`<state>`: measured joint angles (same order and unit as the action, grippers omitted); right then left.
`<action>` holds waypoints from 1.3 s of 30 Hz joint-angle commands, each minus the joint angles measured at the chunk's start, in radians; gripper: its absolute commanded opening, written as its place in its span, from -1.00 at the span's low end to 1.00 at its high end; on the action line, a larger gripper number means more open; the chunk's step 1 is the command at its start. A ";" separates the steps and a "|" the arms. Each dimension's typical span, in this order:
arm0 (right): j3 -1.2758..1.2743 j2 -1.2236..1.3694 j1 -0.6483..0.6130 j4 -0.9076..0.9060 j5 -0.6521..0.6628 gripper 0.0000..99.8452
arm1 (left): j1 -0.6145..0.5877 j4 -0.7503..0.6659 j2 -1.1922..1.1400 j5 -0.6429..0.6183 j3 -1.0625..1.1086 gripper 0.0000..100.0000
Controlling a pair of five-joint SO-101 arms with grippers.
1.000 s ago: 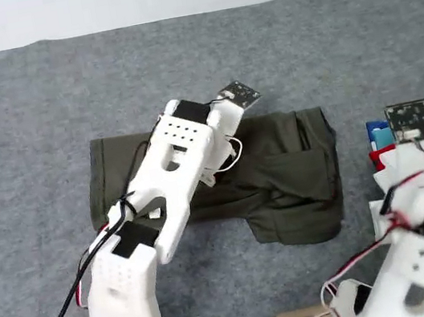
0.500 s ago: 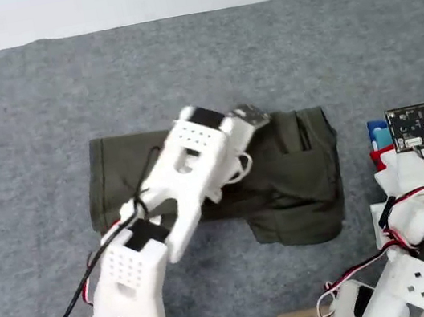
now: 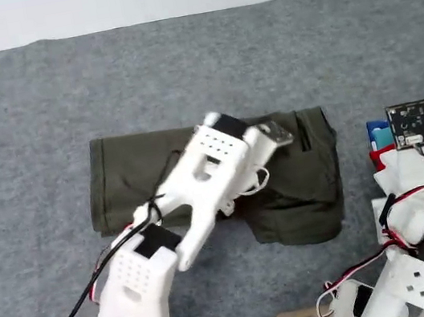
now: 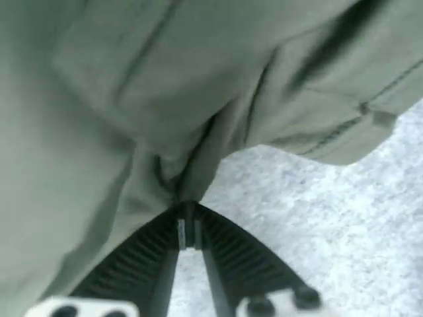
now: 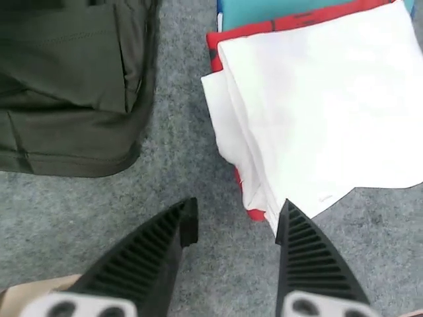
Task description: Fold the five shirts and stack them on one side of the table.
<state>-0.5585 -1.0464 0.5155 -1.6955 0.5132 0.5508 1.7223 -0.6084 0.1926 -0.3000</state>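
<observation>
Mid-frame in the high view, the left pincer (image 4: 188,228) is shut on nothing over the green shirt (image 3: 126,181); lower right, the right pincer (image 5: 236,210) gapes near the white shirt (image 5: 317,99).

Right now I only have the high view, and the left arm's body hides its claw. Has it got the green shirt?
Observer: No, the left claw is shut on nothing over the olive shirt.
Operator: And the right claw, open or shut?
Observer: The right claw is open and holds nothing. It hangs over the grey table, at the near corner of the white shirt.
</observation>
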 commanded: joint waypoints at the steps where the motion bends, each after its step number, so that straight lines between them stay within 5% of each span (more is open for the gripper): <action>1: 0.005 -0.008 0.012 0.027 -0.002 -0.61 | -0.040 0.005 0.183 0.015 -0.024 -1.00; 7: 0.005 -0.007 0.008 0.070 -0.002 -0.61 | -0.132 -0.057 0.206 0.015 -0.019 -1.00; 18: -0.066 -0.007 0.007 0.131 -0.002 -0.61 | -0.115 -0.037 -0.048 0.044 -0.018 -1.00; 39: -0.064 -0.016 0.015 0.127 -0.002 -0.61 | -0.057 0.029 0.112 0.061 -0.142 -1.00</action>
<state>-0.6383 -1.0464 0.5155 -1.5482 0.5117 0.4695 1.7223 -0.6145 0.2493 -0.3874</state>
